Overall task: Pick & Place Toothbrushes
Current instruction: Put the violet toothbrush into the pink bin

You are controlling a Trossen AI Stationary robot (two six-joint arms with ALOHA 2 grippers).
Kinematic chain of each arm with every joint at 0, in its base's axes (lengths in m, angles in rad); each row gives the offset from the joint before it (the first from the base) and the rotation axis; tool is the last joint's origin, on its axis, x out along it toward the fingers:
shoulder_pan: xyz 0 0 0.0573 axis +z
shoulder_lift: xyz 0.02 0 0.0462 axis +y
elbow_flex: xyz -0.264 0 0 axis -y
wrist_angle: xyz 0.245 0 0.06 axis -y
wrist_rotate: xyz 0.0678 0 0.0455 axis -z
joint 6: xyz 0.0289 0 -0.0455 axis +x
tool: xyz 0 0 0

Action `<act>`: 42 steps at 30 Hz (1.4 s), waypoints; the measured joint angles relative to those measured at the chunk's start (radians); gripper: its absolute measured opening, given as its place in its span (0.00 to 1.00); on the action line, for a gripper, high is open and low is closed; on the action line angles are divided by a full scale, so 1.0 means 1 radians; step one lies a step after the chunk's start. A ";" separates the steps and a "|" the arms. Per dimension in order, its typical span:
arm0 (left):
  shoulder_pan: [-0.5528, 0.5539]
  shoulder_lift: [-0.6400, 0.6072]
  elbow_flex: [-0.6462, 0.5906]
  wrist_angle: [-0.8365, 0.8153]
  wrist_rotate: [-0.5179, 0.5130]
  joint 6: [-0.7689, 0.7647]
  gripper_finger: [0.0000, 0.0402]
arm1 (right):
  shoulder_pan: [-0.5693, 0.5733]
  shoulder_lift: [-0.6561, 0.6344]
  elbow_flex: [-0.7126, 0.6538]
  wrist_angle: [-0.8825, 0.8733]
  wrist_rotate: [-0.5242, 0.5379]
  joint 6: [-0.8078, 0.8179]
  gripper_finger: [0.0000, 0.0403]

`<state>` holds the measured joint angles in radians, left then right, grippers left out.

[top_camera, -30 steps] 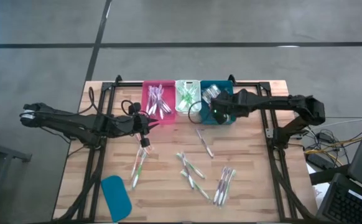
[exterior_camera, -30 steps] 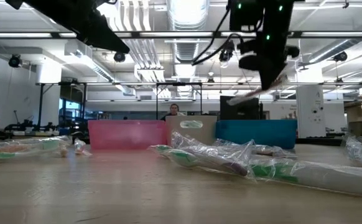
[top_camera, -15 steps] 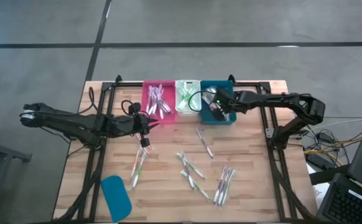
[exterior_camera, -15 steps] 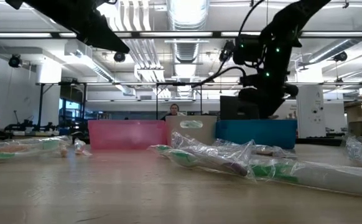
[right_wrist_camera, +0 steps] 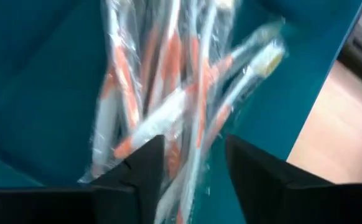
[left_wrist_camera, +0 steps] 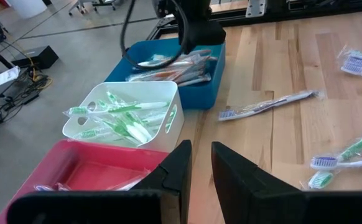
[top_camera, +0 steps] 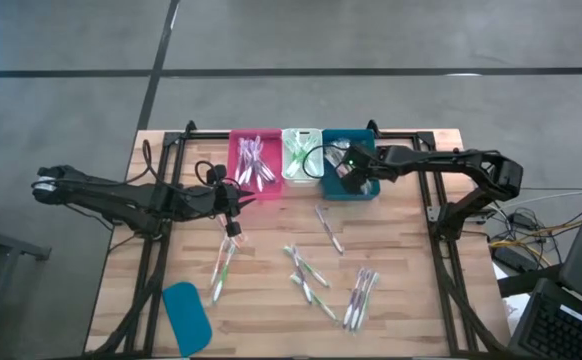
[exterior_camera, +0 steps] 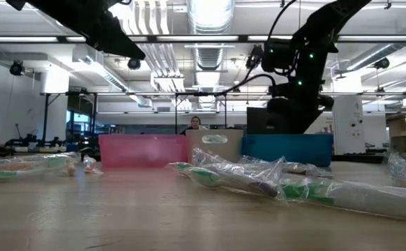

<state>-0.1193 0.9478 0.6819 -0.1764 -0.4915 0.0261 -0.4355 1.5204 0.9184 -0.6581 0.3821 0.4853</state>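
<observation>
Presently, item one: our right tool (top_camera: 349, 172), fingers apart with nothing between them, sits low inside the teal bin (top_camera: 364, 190). Directly beneath and ahead of it lie the orange-accented toothbrushes (right_wrist_camera: 168, 106), wrapped, their long axes running roughly along the bin (we judge this drop finished).

Item two: our left tool (top_camera: 233, 200) hangs just in front of the pink bin (top_camera: 239, 175); its fingers show a narrow gap in the wrist view and nothing held.

Item three: loose toothbrushes (top_camera: 311, 275) still on the bench (top_camera: 411, 290), scattered toward the near side, away from both bins.
- One single (top_camera: 329, 228) lies nearest the right tool, just bench-side of the teal bin, long axis slanting away from it.
- One green-accented piece (top_camera: 223, 268) lies close below the left tool, long axis pointing nearly straight away from it.

We judge each arm nearer its own piece.
</observation>
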 joint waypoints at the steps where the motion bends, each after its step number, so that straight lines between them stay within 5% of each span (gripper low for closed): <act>1: 0.000 0.000 0.000 0.000 0.000 0.000 0.17 | 0.001 0.000 0.014 -0.010 -0.001 -0.009 0.43; 10: 0.000 0.000 0.000 0.000 0.000 0.000 0.17 | 0.003 -0.002 0.198 -0.119 0.000 -0.044 0.53; 22: 0.000 0.000 0.000 0.000 0.000 0.000 0.17 | 0.052 -0.003 0.438 -0.343 0.005 -0.093 0.42; 34: 0.000 0.000 0.000 0.000 0.000 0.000 0.17 | 0.389 -0.007 0.380 -0.352 0.013 0.074 0.31; 42: 0.000 0.000 0.000 0.000 0.000 0.000 0.17 | 0.615 -0.004 0.237 -0.190 0.172 0.242 0.24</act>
<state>-0.1192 0.9478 0.6819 -0.1766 -0.4917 0.0261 0.1797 1.5162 1.1555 -0.8476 0.5545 0.7269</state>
